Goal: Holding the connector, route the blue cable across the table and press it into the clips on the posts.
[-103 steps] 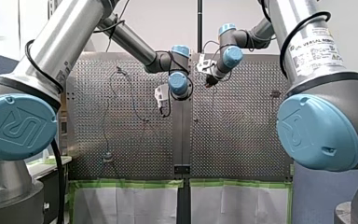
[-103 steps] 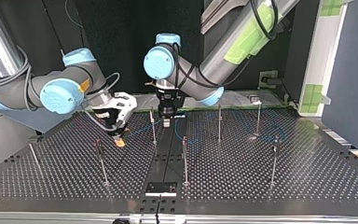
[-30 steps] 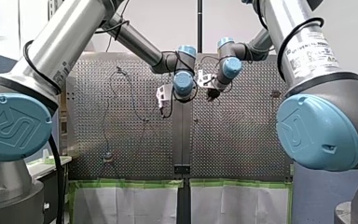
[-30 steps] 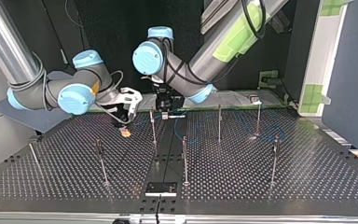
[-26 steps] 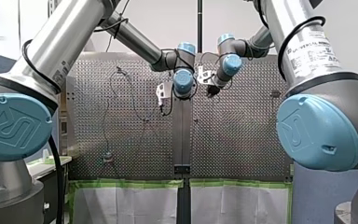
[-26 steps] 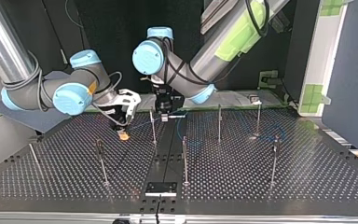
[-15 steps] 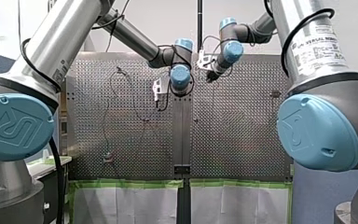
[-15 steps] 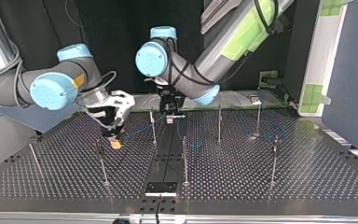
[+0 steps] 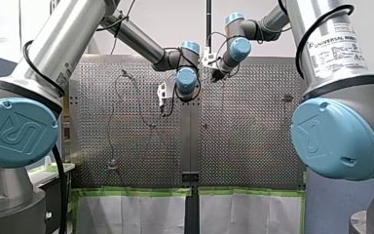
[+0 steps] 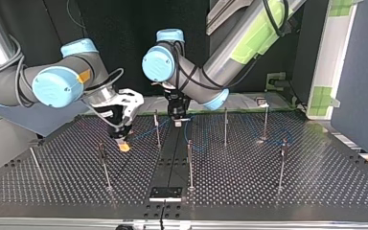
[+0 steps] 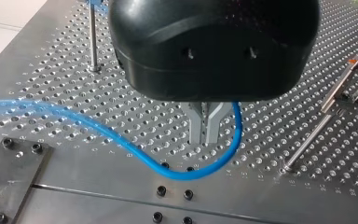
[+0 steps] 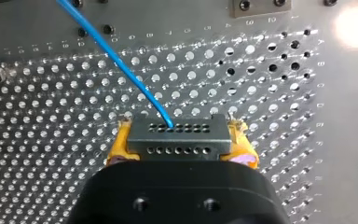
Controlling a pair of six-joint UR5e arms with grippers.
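right hand (image 12: 181,142) is clamped on the connector (image 12: 177,133), a grey block with two rows of small holes. its yellow pads (image 12: 117,147) press on the block's two ends. the blue cable (image 12: 116,60) leaves the connector's face ahead of the hand and runs straight away over the perforated table (image 12: 37,163). seen from across the table, this hand hangs low over the surface, and a thin post (image 10: 156,127) stands between it and the left hand (image 10: 178,120). the left hand's metal fingers (image 11: 196,126) are drawn narrow, tips all but touching, close above the table. the cable lies in a loop under and ahead of them. it then comes up just beside the fingers and goes out of sight behind the hand's black body; i cannot tell whether it is pinched. another post (image 11: 93,37) stands well beyond that hand.
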